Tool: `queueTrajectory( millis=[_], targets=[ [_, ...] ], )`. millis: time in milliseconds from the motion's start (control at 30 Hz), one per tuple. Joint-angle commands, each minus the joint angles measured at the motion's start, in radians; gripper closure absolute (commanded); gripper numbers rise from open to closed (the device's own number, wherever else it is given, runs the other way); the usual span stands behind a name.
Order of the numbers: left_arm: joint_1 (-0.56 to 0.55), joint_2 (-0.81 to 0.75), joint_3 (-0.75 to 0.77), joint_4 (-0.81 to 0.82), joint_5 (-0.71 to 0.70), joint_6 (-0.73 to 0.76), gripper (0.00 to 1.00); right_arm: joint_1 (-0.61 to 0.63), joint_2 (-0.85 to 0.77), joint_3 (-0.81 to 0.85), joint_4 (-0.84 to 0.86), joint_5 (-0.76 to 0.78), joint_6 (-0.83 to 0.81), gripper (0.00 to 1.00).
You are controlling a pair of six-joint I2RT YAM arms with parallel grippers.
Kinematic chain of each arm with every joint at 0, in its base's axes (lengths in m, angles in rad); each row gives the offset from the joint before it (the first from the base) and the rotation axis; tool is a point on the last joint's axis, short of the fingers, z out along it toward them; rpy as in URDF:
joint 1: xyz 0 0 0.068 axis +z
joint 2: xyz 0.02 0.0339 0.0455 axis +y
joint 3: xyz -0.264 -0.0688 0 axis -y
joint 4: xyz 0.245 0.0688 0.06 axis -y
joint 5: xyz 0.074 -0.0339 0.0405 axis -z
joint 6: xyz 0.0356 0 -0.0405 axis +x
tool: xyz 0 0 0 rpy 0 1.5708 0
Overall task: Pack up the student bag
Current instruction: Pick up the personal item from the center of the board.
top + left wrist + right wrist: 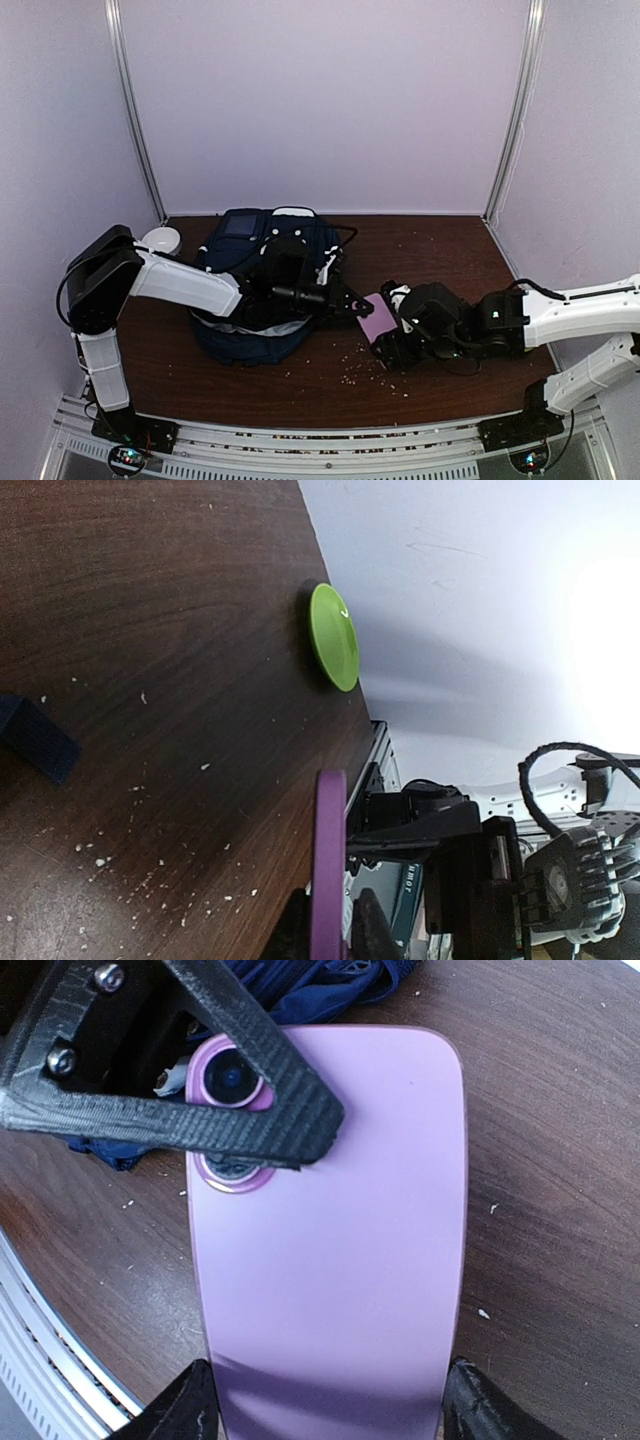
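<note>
Where the left arm (190, 285) stretches in from the left side, a white round object (160, 240) sits on the dark wooden surface (440, 250) beside its elbow, well to the left of both sets of jaws. Next comes the student bag (240, 240), navy with white trim. It lies on the surface directly behind the left jaws, with the left forearm passing over it. A dark blue strap end (35, 740) from it shows off to the side of the left jaws in the left wrist view.

The left jaws sit just past the bag's right side and are closed on one end of a lilac phone (378, 316). The left wrist view shows the phone edge-on with dark fingers (372, 925) against its two faces. The right wrist view shows one black finger (250, 1090) lying across the phone's camera lenses. The phone bridges the two sets of jaws.

The right jaws, at the end of the right arm (570, 315), grip the phone's other end. They are spread wide, with fingers (185, 1405) against its long edges.

Ahead of the left jaws, past the phone, a green disc (335, 637) lies at the edge of the surface. Pale crumbs (350, 372) are scattered on the near side of both sets of jaws.
</note>
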Motion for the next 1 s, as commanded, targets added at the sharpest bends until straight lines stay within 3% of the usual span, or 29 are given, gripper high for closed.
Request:
queueTrajectory(
  millis=[0, 233, 433, 633, 833, 967],
  targets=[
    [0.000, 0.009, 0.011, 0.110, 0.005, -0.019, 1.00, 0.012, -0.079, 0.040, 0.055, 0.007, -0.014, 0.17],
    [0.068, -0.065, 0.033, 0.107, -0.008, -0.002, 1.00, 0.011, -0.161, 0.100, -0.011, 0.028, -0.015, 0.06],
    [0.147, -0.214, 0.120, -0.092, -0.056, 0.167, 1.00, 0.008, -0.272, 0.127, -0.024, 0.095, -0.018, 0.03],
    [0.174, -0.433, 0.225, -0.461, -0.244, 0.552, 1.00, -0.043, -0.484, -0.009, 0.135, 0.154, -0.035, 0.03],
    [0.146, -0.622, 0.212, -0.681, -0.337, 0.977, 1.00, -0.205, -0.534, -0.086, 0.224, -0.058, 0.048, 0.03],
    [0.018, -0.760, 0.083, -0.748, -0.463, 1.276, 1.00, -0.287, -0.534, -0.109, 0.295, -0.231, 0.085, 0.03]
  ],
)
